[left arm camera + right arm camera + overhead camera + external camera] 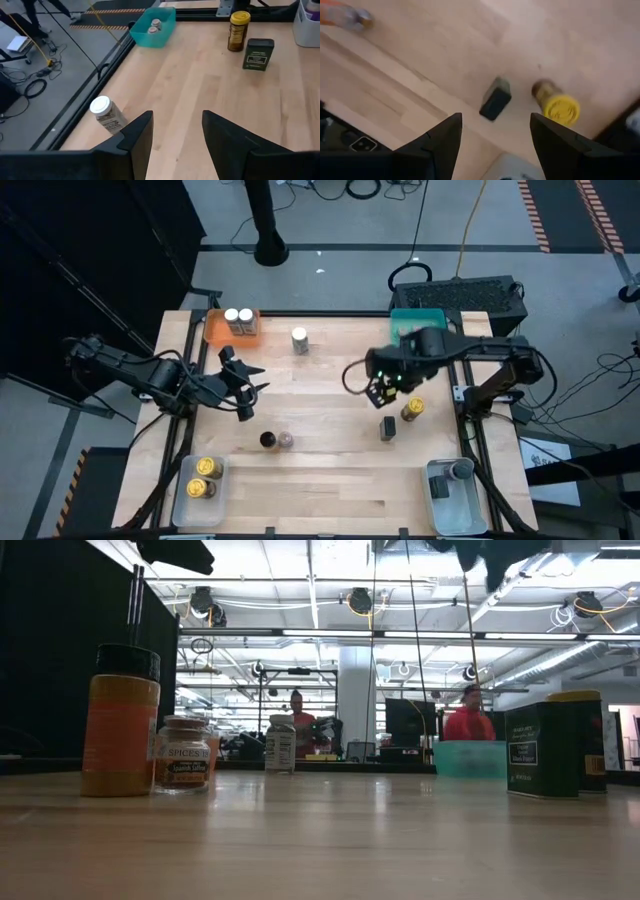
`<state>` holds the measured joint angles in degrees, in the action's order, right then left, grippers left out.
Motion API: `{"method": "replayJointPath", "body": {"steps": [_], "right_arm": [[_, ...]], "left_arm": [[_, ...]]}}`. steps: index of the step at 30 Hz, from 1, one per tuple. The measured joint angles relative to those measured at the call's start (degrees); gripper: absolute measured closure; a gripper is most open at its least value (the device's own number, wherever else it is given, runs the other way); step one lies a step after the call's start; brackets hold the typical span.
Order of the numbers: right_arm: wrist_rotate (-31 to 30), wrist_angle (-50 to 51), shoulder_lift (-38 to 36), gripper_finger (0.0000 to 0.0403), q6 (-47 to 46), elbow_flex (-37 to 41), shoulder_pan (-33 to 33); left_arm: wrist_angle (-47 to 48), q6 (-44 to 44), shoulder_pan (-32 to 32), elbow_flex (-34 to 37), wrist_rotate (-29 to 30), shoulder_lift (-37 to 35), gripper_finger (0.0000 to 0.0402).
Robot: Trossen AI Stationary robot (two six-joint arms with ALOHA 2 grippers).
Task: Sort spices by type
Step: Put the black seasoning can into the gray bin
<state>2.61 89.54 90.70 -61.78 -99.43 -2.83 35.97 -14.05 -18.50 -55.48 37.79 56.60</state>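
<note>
High view: both grippers are open and empty, the left gripper (247,392) near the white-capped jar (299,340), the right gripper (384,392) above the dark tin (388,427) and yellow jar (412,410). Trays already hold pairs; five spices remain loose, so sorting looks roughly half done.

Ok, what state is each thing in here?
Left end effector: open, empty.
Right end effector: open, empty.
White-topped jar: upright, loose on table.
Dark tin: upright, unsorted.
Yellow-lidded jar: upright beside tin.
Orange tray: holds two jars.
</note>
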Motion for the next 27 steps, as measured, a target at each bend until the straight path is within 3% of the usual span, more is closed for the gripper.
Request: {"method": "replayJointPath", "body": {"steps": [8, 17, 27], "right_arm": [[2.0, -2.4, 0.5, 0.0186, -11.2, 11.0, -5.3], [6.1, -23.3, 0.5, 0.0170, -19.6, 22.8, -8.7], [6.7, -23.2, 0.5, 0.0154, -23.6, 26.3, -9.1]], "left_arm": [[-0.4, 3.0, 0.0, 0.0, 1.2, 0.0, 0.0226], [-0.4, 3.3, 0.1, 0.0, 2.4, 0.0, 0.0226], [-1.0, 5.5, 0.1, 0.0, 3.0, 0.0, 0.0226]]}}
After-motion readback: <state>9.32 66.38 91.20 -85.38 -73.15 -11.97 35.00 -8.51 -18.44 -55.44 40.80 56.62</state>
